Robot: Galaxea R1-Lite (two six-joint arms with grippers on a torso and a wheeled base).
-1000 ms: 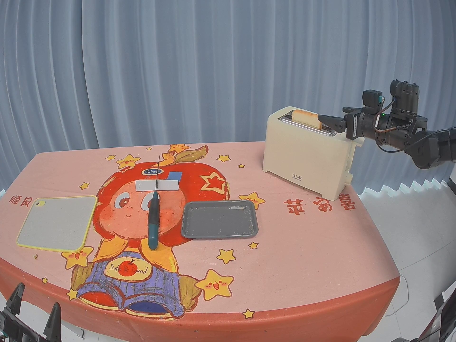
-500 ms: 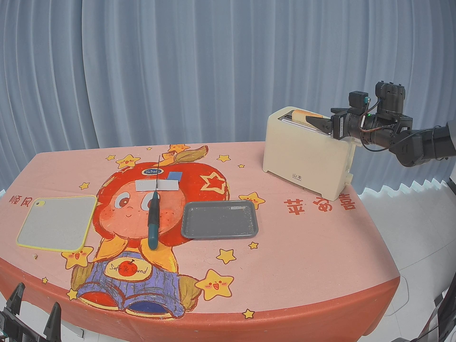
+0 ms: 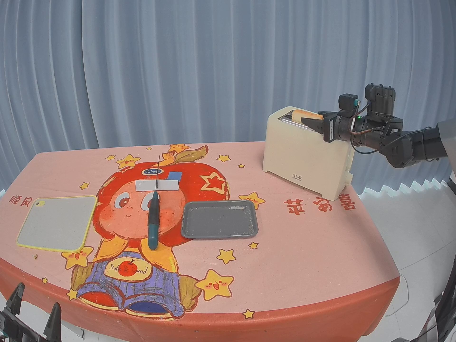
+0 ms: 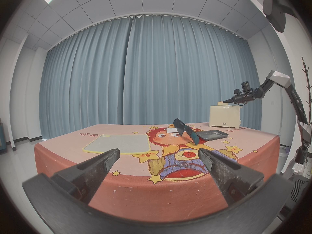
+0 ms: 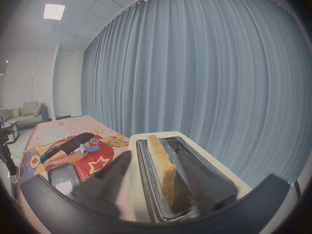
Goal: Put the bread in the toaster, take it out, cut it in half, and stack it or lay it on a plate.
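A cream toaster (image 3: 308, 155) stands at the table's back right. A slice of bread (image 3: 304, 116) sticks up out of its slot. My right gripper (image 3: 309, 121) is level over the toaster top, open, with one finger on each side of the bread (image 5: 164, 173) and not pressing it. A grey tray-like plate (image 3: 219, 219) lies mid-table. A teal-handled knife (image 3: 153, 219) rests with its blade on a small white stand (image 3: 156, 185). My left gripper (image 4: 159, 166) hangs open and holds nothing, below the table's front left corner.
A yellow-rimmed cutting board (image 3: 58, 223) lies at the left of the table. A blue curtain hangs close behind the toaster. The tablecloth between the tray and the toaster is bare, and so is the front of the table.
My right gripper has moved left along the toaster top, and its fingers now reach the bread. Nothing on the table has moved and the left arm is still.
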